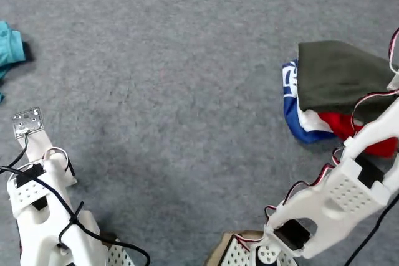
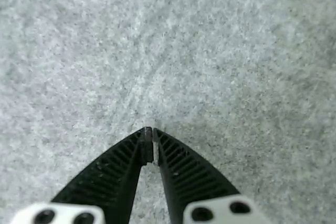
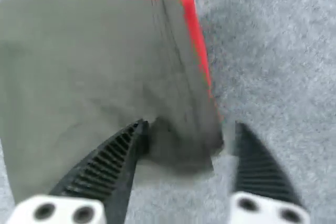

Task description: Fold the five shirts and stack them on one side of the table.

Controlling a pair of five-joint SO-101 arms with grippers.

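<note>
A stack of folded shirts lies at the table's right side: an olive-green shirt (image 1: 340, 74) on top, with white (image 1: 310, 120), red (image 1: 349, 129) and blue (image 1: 292, 119) shirts under it. My right gripper (image 3: 189, 132) is open, its fingers either side of the green shirt's (image 3: 89, 77) near corner, the red shirt (image 3: 195, 40) peeking out beside it. A teal shirt (image 1: 9, 51) lies crumpled at the left edge. My left gripper (image 2: 151, 142) is shut with nothing in it, just above bare grey felt at the front left.
The grey felt table (image 1: 174, 91) spreads wide between the two arms. The left arm's white body (image 1: 43, 204) and black cables stand at the front left, the right arm's body (image 1: 336, 197) at the front right.
</note>
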